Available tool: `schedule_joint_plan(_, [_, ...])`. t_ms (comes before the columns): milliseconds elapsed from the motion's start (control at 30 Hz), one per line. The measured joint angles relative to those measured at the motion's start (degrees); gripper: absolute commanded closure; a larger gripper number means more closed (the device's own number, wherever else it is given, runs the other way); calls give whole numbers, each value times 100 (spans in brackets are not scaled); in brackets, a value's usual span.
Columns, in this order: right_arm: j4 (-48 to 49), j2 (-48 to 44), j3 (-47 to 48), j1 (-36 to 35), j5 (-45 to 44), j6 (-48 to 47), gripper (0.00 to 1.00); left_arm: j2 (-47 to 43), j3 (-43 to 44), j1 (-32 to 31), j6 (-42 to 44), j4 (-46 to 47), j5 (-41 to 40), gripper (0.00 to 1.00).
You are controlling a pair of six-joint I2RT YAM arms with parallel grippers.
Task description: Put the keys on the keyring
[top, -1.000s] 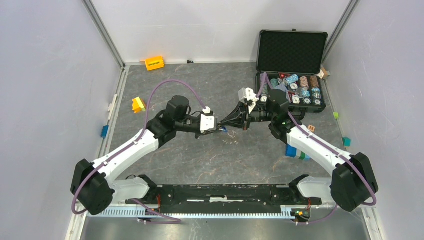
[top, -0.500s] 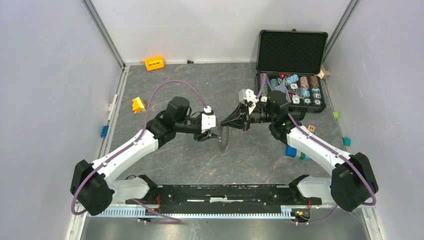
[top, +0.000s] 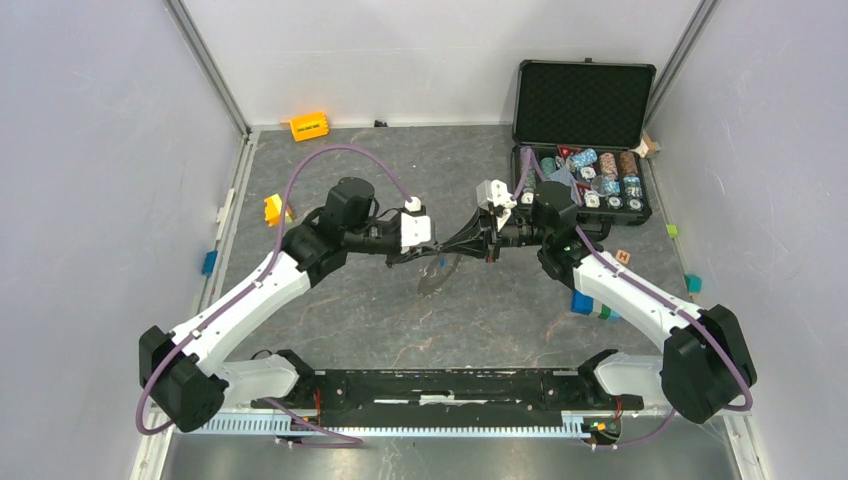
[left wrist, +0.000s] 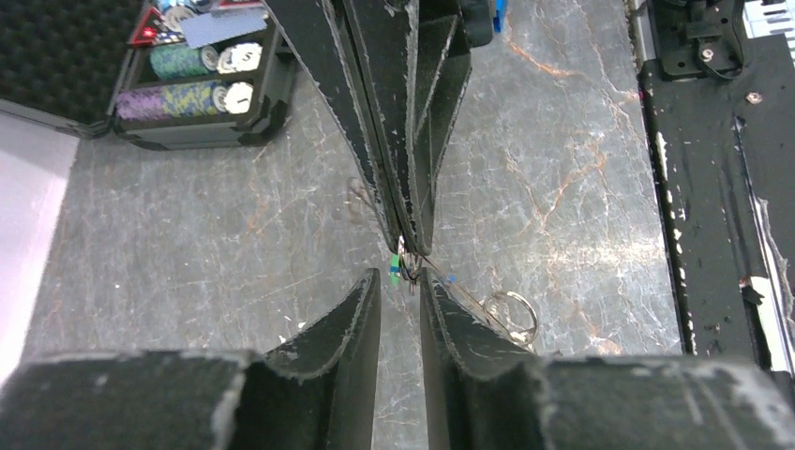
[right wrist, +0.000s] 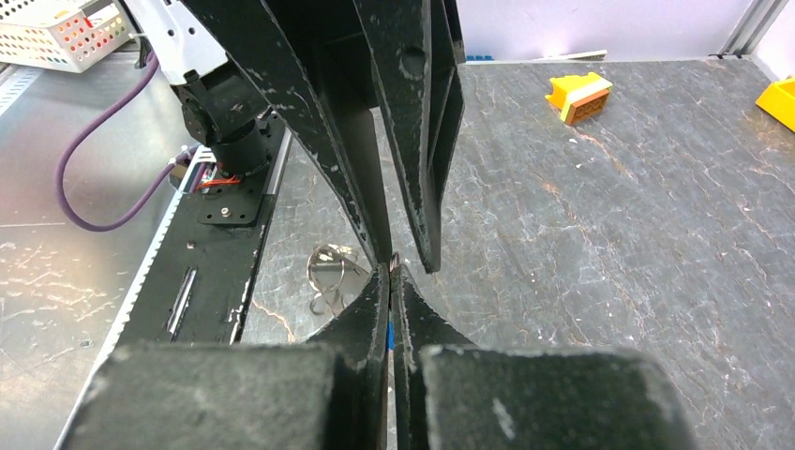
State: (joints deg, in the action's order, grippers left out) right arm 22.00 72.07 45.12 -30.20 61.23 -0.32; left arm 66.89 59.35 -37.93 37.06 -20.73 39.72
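Both arms are bolted at the ends of the mounting rail [top: 450,385] and are stretched away from it, angled inward so that the wrists are set facing each other beyond the rail's middle. The left arm [top: 260,295] is bent at a raised elbow. The left end effector [top: 430,253] is pointed toward the rail's right side with its fingers slightly parted, and a narrow gap is seen between them. The right arm [top: 630,290] is posed as a mirror of it. The right end effector [top: 447,252] is pinched fully shut and aimed tip to tip at the left one. Whether the tips touch cannot be told.
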Motion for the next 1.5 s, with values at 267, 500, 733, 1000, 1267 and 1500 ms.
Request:
schedule_joint_plan(267, [7, 0, -2, 0, 2, -4, 100, 160, 13, 0, -2, -52, 133, 82])
schedule_joint_plan(500, [13, 0, -4, 0, 4, -20, 100, 157, 17, 0, -2, -66, 136, 73])
schedule_joint_plan(733, [9, 0, -9, 0, 2, -61, 100, 153, 90, 0, -4, -127, 138, 73])
schedule_joint_plan(1000, [-20, 0, -37, 0, 2, -105, 100, 153, 146, 0, -4, -199, 151, 80])
schedule_joint_plan(1267, [-22, 15, -37, 0, 7, -105, 100, 155, 219, 2, -11, -208, 289, 90])
schedule_joint_plan(1500, [-28, 22, -42, 0, 31, -105, 100, 195, 221, 37, -13, -195, 369, 98])
